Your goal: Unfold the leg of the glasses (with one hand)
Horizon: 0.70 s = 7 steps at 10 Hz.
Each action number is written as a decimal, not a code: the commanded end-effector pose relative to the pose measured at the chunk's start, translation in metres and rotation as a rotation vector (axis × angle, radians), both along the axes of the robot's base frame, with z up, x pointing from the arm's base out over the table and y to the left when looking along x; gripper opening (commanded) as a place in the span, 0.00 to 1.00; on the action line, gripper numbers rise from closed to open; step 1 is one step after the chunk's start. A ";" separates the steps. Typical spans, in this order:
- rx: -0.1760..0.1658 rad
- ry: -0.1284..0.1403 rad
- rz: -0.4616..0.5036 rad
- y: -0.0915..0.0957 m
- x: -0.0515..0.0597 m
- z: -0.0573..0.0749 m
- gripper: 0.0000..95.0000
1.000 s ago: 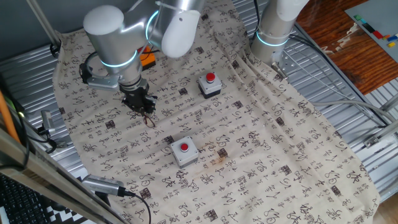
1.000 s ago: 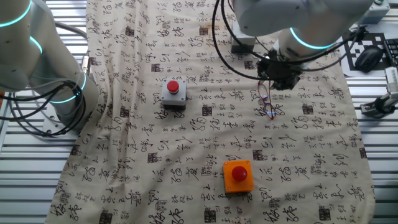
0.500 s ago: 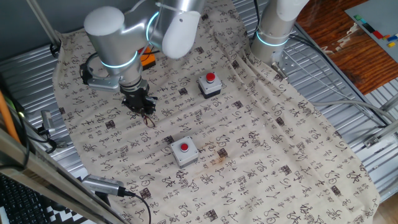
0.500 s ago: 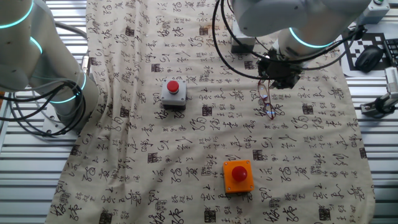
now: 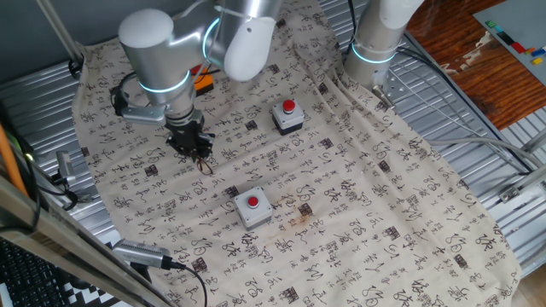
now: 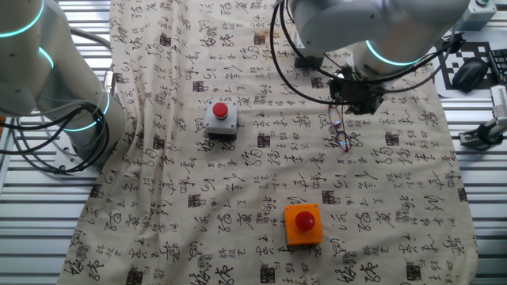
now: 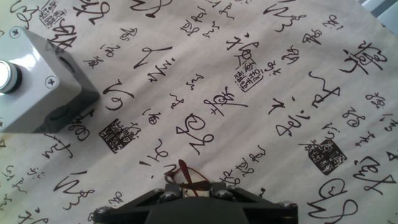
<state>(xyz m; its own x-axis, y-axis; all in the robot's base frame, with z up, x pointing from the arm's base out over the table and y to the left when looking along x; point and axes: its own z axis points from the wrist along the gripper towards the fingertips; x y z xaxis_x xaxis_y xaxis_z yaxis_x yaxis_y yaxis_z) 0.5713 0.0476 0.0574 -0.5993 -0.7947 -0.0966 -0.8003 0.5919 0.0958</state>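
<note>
The glasses [image 6: 341,131] are thin, reddish-brown and wire-rimmed. They hang from my gripper's fingers, above the printed cloth. In the one fixed view the glasses [image 5: 204,163] stick out from the gripper [image 5: 191,143] at the left of the cloth. In the hand view a loop of the rim and a thin leg [image 7: 186,175] run up between the two dark fingers of my gripper [image 7: 188,188] at the bottom edge. The fingers stand close on either side of the wire. The rest of the frame is hidden under the hand.
A grey box with a red button [image 6: 221,119] stands left of the gripper and shows in the hand view [image 7: 37,81]. An orange button box [image 6: 304,224] sits nearer the front. Another grey box [image 5: 252,207] is mid-cloth. A second arm's base [image 5: 375,47] stands at the cloth's edge.
The arm's upper joints have shifted very slightly. The gripper and the glasses stay at nearly the same spot above the cloth.
</note>
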 end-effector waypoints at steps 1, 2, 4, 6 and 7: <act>0.002 -0.011 0.013 0.000 0.000 -0.001 0.20; 0.006 -0.025 0.032 0.001 0.001 -0.003 0.20; 0.005 -0.034 0.039 0.002 0.001 -0.004 0.00; 0.001 -0.032 0.034 0.002 0.001 -0.004 0.00; 0.002 -0.031 0.029 0.002 0.001 -0.004 0.00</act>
<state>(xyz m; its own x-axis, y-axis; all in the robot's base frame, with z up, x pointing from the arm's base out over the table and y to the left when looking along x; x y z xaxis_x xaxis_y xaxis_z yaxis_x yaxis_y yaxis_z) 0.5722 0.0495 0.0533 -0.5722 -0.8118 -0.1168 -0.8201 0.5680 0.0696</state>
